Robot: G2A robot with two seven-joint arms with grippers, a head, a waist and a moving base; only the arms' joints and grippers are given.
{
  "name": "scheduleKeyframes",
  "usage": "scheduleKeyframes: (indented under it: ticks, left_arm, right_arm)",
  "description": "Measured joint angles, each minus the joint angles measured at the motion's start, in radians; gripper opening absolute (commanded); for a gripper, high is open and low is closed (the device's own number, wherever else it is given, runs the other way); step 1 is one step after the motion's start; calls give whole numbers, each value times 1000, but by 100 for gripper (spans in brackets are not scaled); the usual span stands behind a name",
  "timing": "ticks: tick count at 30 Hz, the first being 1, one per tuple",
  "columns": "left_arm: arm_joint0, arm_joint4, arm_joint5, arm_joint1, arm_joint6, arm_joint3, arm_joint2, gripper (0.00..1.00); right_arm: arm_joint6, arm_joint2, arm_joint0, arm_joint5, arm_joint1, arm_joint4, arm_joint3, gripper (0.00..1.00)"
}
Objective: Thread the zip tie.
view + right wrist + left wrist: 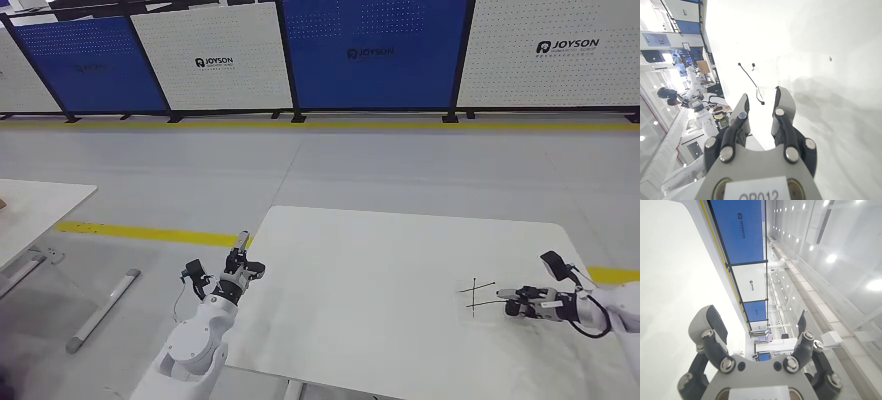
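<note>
Top view has the white table (380, 260) carrying the black zip ties (477, 292) near its right end, thin straps lying flat and crossing one another; the right tool (508, 298) sits just beside them on the side toward the table's right edge, low over the surface, pointing at them but not touching. In the right wrist view the right tool (762, 91) has its two ribbed fingers parted with the near head of a zip tie between their tips; the rest of the ties (748, 75) lie just beyond the fingertips, one long strap curving away with its square head at the far end, a shorter piece with a head nearer the tool, and another small head beside the far one; how many ties there are I cannot tell. A small dark speck (830, 58) marks the table off to one side, well apart from the ties. The left tool (240, 245) stands at the table's left edge, well apart from the zip ties; in its own wrist view the left tool (757, 313) has its fingers spread wide and holds nothing. Beyond the table run a yellow floor line (150, 233) and a row of blue and white pegboard panels (375, 50); a second table (40, 205) stands off to the left.
</note>
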Motion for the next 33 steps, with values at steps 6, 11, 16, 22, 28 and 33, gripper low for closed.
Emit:
scheduleKeyframes:
  ticks: [6,11,16,22,28,33]
  left_arm:
    - [0,0,0,0,0,0,0,100]
    - [0,0,0,0,0,0,0,100]
    - [0,0,0,0,0,0,0,100]
    - [0,0,0,0,0,0,0,100]
    - [0,0,0,0,0,0,0,100]
    - [0,0,0,0,0,0,0,100]
  right_arm:
    - [-1,-12,13,-6,-5,1,20,22]
    - [-7,-18,20,-4,-7,-2,28,0]
    - [-8,-18,23,-11,-8,0,30,0]
    - [-5,3,8,-38,2,13,7,0]
    - [3,60,-41,-85,23,64,-50,0]
    - [57,137,-113,-164,47,161,-127,0]
